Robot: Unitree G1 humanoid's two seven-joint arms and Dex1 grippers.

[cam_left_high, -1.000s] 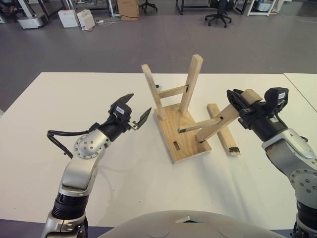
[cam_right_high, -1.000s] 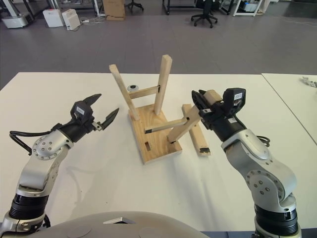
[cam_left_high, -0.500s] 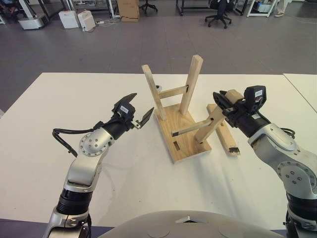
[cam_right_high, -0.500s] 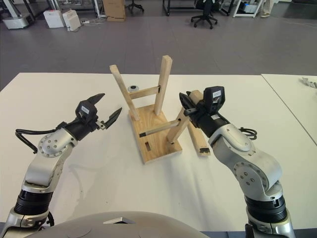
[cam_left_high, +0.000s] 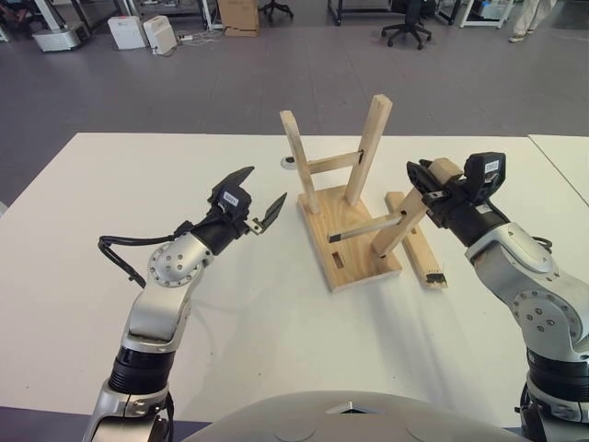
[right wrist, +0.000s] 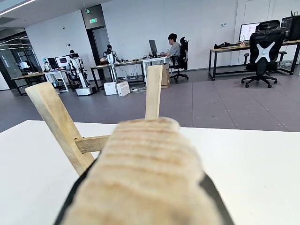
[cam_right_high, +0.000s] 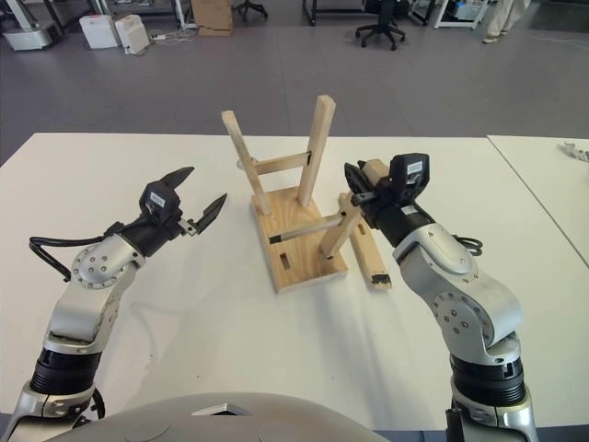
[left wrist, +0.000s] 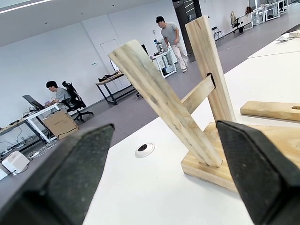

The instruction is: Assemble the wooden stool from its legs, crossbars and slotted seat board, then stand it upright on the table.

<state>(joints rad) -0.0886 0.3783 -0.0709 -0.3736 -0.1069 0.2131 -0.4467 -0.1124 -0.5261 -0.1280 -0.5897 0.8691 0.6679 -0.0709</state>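
On the white table (cam_left_high: pixel 276 322), the slotted seat board (cam_left_high: pixel 363 267) lies flat, to the right of the left gripper (cam_left_high: pixel 261 187) and below and to the left of the right gripper (cam_left_high: pixel 425 182). Its near corner points toward the robot, and a small slot shows in the bare wood near that end.

Just beside the board's right edge, a loose leg (cam_left_high: pixel 423 262) lies flat on the table, directly under the right gripper and running away from the robot.

The right gripper is clamped on the top end of a tilted leg (cam_left_high: pixel 398 226). From the gripper this leg slants down and to the left until its foot meets the board's right side (whether it sits in a slot cannot be told). A short crossbar (cam_left_high: pixel 363 227) sticks out from the tilted leg's middle, pointing away from the right gripper toward the left one. Its dark free end hangs above the board and is joined to nothing.

The left gripper hovers above the table, well apart from the board, with its two dark fingers spread wide and nothing between them. It points toward the stool parts.

Beyond both grippers, at the board's far end, two standing legs (cam_left_high: pixel 371 147) rise from the board, leaning slightly apart. An upper crossbar (cam_left_high: pixel 333 163) joins them partway up. A small round fitting (cam_left_high: pixel 288 162) sits in the table just past the left one of these legs.
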